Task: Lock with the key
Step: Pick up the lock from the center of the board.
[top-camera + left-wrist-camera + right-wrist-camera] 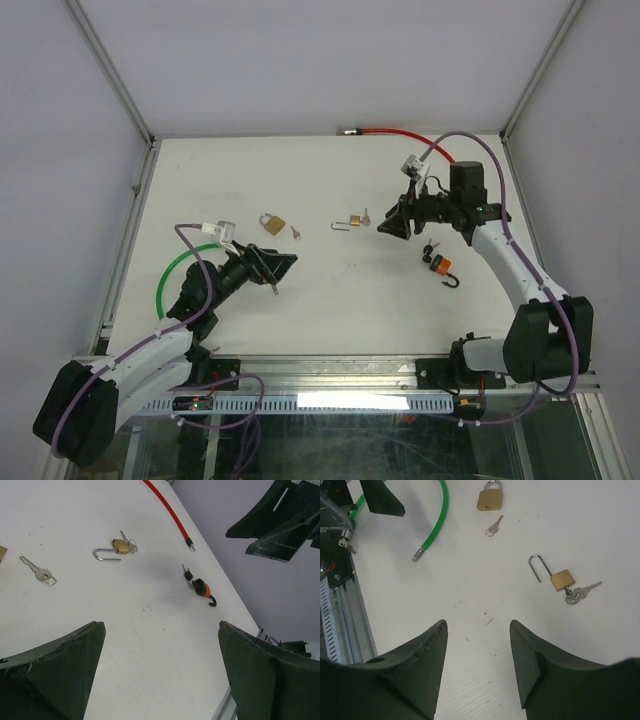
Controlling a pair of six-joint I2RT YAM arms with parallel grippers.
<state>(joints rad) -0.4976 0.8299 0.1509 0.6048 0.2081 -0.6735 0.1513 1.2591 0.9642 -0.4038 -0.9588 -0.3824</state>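
Left tool (pixel 161 625) is gaping wide; right tool (pixel 477 622) is hovering half-parted, empty, near the open brass padlock (pixel 562 580).

Robotics lab test cell: white table (pixel 330 300) boxed in by plain white panels (pixel 320 60) on aluminium posts (pixel 113 70), two robot arms (pixel 150 352) bolted along the frame's bottom.

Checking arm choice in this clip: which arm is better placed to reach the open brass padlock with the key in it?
Right. The right gripper hangs open just beside the open padlock, facing it. The left gripper sits farther off, nearer the closed padlock.
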